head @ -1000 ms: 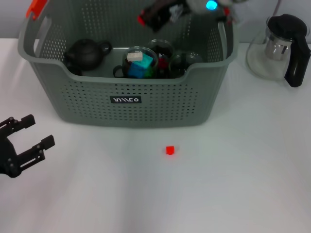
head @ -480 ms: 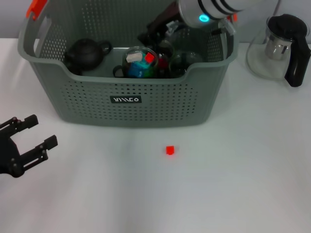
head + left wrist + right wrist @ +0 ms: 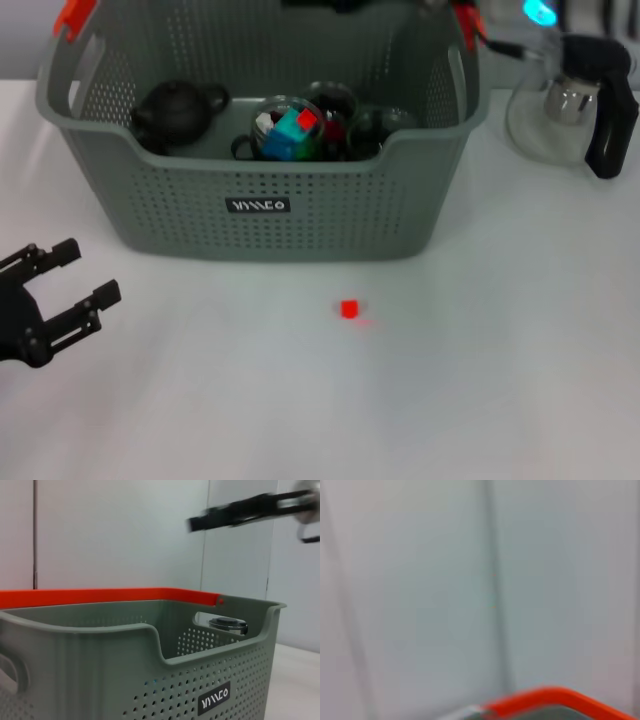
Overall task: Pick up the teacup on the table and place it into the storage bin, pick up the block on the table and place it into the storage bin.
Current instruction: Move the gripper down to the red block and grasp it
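Now we see the storage bin (image 3: 265,140) standing at the 12 o'clock side of the tabletop (image 3: 480,380), its black label (image 3: 258,205) facing us. Inside it lie a dark teapot (image 3: 178,110) toward 9 o'clock and a glass teacup (image 3: 285,125) near the middle, holding a teal block (image 3: 290,130) and a small red block (image 3: 307,118). More dark glassware (image 3: 370,125) sits just beside the cup toward 3 o'clock.

Our left hand (image 3: 62,297) rests low at 8 o'clock, fingers spread apart and holding nothing, well apart from the bin. Our right hand (image 3: 240,514) shows in the head view and the left wrist view, as a dark blurred bar high above the bin's far rim; we cannot tell whether it is open or closed.

Another small red block (image 3: 349,309) lies on the bare tabletop at 6 o'clock from the bin, well apart from both hands. A glass kettle (image 3: 580,100) with a black handle stands at 3 o'clock of the bin.
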You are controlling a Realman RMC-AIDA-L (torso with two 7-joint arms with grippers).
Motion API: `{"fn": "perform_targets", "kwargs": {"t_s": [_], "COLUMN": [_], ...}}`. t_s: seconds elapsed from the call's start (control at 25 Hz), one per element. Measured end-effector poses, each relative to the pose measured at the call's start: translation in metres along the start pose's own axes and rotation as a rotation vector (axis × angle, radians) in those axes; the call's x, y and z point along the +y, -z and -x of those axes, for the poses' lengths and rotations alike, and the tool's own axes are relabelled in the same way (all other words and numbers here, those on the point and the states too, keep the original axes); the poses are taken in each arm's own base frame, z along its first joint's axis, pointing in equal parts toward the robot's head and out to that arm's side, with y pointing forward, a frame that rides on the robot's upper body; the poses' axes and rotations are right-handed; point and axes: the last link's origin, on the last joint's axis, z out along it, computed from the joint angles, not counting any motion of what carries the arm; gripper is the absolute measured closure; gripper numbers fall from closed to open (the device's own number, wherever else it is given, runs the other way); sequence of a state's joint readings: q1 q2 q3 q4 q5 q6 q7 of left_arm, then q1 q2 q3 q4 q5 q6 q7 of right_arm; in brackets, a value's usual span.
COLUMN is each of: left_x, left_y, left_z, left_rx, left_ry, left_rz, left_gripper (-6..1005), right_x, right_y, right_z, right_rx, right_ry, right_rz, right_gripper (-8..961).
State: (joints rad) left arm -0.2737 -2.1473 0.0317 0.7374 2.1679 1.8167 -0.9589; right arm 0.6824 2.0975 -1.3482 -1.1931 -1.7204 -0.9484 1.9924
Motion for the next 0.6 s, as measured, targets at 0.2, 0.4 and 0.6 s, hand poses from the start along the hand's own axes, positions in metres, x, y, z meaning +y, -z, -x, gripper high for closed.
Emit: {"fn": "perform_targets", "kwargs": {"t_s": [0.2, 0.4, 0.6], "left_x": [-0.002, -0.003, -0.003], "left_y": [-0.004, -0.005, -0.006], "left_z": [0.001, 0.000, 0.000], "left_rx": [-0.003, -0.008, -0.007], "left_ry": [0.001, -0.001, 0.000], "left_rz": [-0.001, -0.001, 0.002], "left_gripper": [297, 297, 296], "right_x": [0.014, 0.035, 0.040], "right_y": [0.055, 0.098, 0.111], "right_z": [-0.042, -0.075, -0.092], "right_rx": [-0.134, -0.094, 0.221], "right_ry": [-0.043, -0.028, -0.018], "right_rz": [0.178, 0.363, 0.389], "right_gripper": [96, 73, 76]}}
